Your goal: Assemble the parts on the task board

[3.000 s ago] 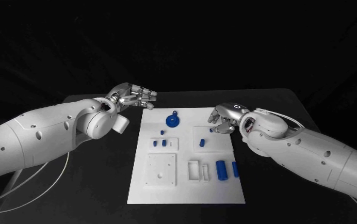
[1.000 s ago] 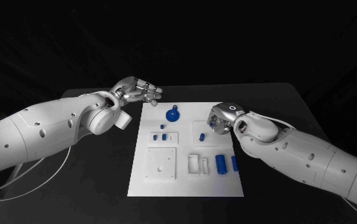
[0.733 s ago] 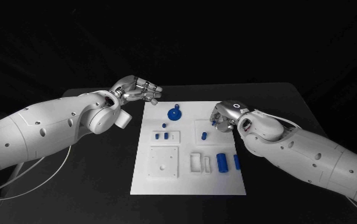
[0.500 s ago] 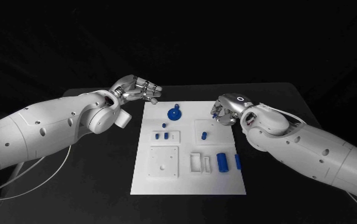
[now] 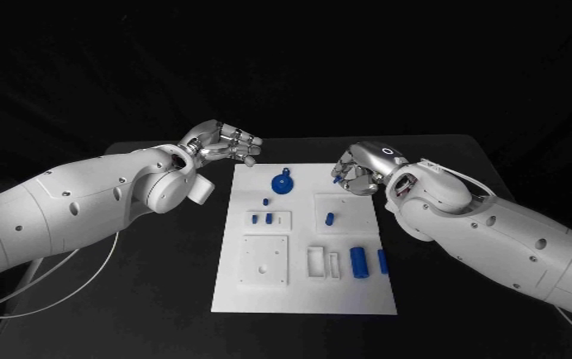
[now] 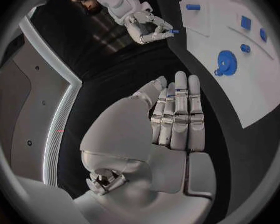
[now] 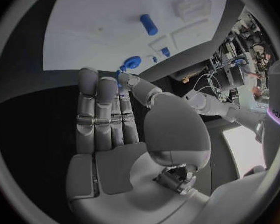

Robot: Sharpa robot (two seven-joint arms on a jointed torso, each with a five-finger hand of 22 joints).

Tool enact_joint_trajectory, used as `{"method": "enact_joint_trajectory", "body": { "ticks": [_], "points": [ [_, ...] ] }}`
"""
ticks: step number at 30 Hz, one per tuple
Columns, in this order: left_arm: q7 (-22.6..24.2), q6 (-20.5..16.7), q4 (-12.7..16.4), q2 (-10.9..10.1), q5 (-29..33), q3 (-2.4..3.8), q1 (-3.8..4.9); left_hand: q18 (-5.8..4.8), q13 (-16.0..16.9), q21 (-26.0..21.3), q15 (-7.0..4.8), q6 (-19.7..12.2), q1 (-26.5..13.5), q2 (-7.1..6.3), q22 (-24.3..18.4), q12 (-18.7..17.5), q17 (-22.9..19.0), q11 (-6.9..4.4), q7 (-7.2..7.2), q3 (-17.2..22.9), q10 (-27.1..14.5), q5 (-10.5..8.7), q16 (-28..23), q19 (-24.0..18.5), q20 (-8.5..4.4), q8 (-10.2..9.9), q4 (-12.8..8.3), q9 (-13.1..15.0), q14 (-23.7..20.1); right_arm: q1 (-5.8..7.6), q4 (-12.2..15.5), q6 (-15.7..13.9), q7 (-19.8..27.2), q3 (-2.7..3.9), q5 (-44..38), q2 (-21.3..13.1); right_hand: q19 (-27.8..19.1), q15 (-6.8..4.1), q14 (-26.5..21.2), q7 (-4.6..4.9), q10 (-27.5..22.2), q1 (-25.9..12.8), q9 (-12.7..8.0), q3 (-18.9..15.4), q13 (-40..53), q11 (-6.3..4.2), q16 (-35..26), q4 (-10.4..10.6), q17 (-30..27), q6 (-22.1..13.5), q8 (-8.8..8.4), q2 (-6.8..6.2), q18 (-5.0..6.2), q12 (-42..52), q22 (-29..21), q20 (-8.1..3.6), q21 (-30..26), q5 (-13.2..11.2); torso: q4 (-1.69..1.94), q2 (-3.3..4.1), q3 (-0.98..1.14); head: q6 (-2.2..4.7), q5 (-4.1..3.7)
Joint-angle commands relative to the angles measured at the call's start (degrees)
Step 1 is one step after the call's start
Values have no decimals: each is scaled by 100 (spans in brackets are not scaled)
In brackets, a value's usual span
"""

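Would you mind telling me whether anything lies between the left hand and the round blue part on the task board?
Nothing visible does: only bare table and white task board lie between the left hand and the round blue part.

Bare white task board (image 5: 298,297) lies along the near edge. Blue parts (image 5: 358,261) crowd the right side. The left hand (image 5: 221,144) hovers beside the far left corner.

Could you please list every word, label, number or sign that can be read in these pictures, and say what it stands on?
No readable text on the white board, the blue parts or the black table.
A small ring-shaped mark sits on the back of the right hand; it is a symbol, not a letter or number.
No marking can be made out on the left hand.
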Motion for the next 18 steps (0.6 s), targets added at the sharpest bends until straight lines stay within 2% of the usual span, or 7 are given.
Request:
{"method": "enact_joint_trajectory", "body": {
  "ticks": [1, 5, 6, 8, 13, 15, 18],
  "points": [
    [86, -80, -24, 48, 200, 2, 13, 1, -7, -15, 1, -32, -55, 13, 7, -34, -5, 12, -14, -4, -19, 8, -25, -43, -10, 23, -21, 3, 26, -2, 204, 49, 118, -4, 241, 59, 46, -31, -1, 6, 59, 19, 9, -29, -2, -34, 22, 2, -7, 26, 28, 74, 92, 25, 9, -34, -39, 25, -3, -15, -7, -14, 116],
    [106, -172, -68, 96, 325, 2, 13, 1, -8, -16, 1, -33, -59, 4, 8, -35, -5, 14, -13, -8, -22, 7, -25, -42, -9, 22, -21, 2, 26, -3, 433, 90, 98, -107, 129, 140, 54, -30, 1, 7, 56, 20, 10, -52, -2, -34, 22, -8, -13, 23, 29, 87, 88, 24, 27, -32, -61, 38, 1, -16, -9, -43, 222],
    [111, -203, -83, 112, 350, 2, 13, 1, -8, -16, 1, -33, -59, 4, 8, -35, -5, 14, -13, -8, -22, 7, -25, -42, -9, 22, -21, 2, 26, -4, 483, 100, 85, -150, 74, 168, 54, -30, 1, 7, 56, 20, 10, -52, -2, -34, 22, -8, -13, 23, 29, 87, 88, 24, 27, -32, -61, 38, 1, -21, -12, -58, 284],
    [121, -270, -119, 147, 403, 2, 13, 1, -7, -17, 1, -34, -62, -5, 7, -35, -5, 13, -13, -12, -20, 2, -25, -41, -9, 21, -21, 2, 25, -4, 555, 119, 58, -244, -25, 227, 54, -30, 1, 7, 56, 20, 10, -52, -2, -34, 22, -8, -13, 23, 29, 87, 88, 24, 27, -32, -61, 38, 4, -21, -12, -69, 348],
    [65, -484, -174, 228, 597, 2, 13, 0, -8, -24, 8, -37, -89, 3, -4, -36, -6, 15, -15, -11, -29, 7, -30, -43, -4, 20, 4, 1, 17, -5, 677, 202, -13, -582, -289, 432, 95, -34, 11, 5, 54, 16, 10, -56, -2, -36, 27, -17, -27, 19, 29, 97, 87, 24, 94, -38, -49, 35, -3, -37, -12, -117, 504],
    [41, -534, -175, 249, 667, 2, 13, 2, -7, -25, 7, -38, -94, 8, -12, -34, -6, 14, -15, -3, -31, 11, -30, -41, -3, 21, 11, 2, 17, -6, 690, 227, -27, -705, -360, 511, 96, -31, 10, 6, 54, 15, 11, -57, -2, -34, 28, -19, -41, 19, 29, 97, 86, 25, 137, -37, -48, 35, 1, -41, -18, -138, 540],
    [28, -610, -187, 291, 733, 2, 13, 3, -7, -26, 10, -49, -101, -1, -21, -35, -7, 17, -12, 1, -37, 11, -33, -42, 0, 18, 15, 1, 13, -15, 669, 261, -59, -891, -479, 652, 94, -32, 11, 7, 52, 13, 10, -56, -2, -34, 32, -20, -55, 17, 28, 100, 87, 24, 170, -37, -52, 44, 12, -45, -24, -205, 635]
  ]
}}
